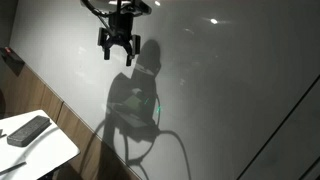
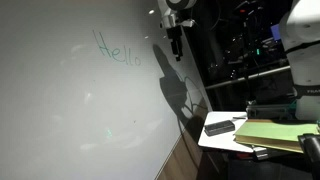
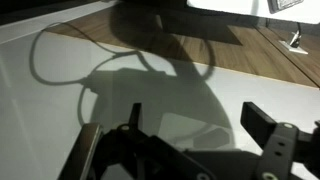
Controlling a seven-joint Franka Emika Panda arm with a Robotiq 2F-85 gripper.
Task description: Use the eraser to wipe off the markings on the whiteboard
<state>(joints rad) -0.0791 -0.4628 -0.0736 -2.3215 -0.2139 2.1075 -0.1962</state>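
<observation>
Eraser [image 1: 28, 129] lies on the small table [image 1: 52, 150], well apart from the gripper [image 1: 117, 57] (jaws wide, empty) up by the whiteboard [image 1: 230, 80].

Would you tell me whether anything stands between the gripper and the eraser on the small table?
Nothing visible does: the gripper hangs open by the whiteboard, the eraser lies bare on the table below.

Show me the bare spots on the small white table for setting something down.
Bare tabletop lies between the eraser and the table edge toward the whiteboard. In an exterior view, the eraser's other side is crowded with yellow-green sheets. The gripper hangs open, high up, clear of the table.
</observation>
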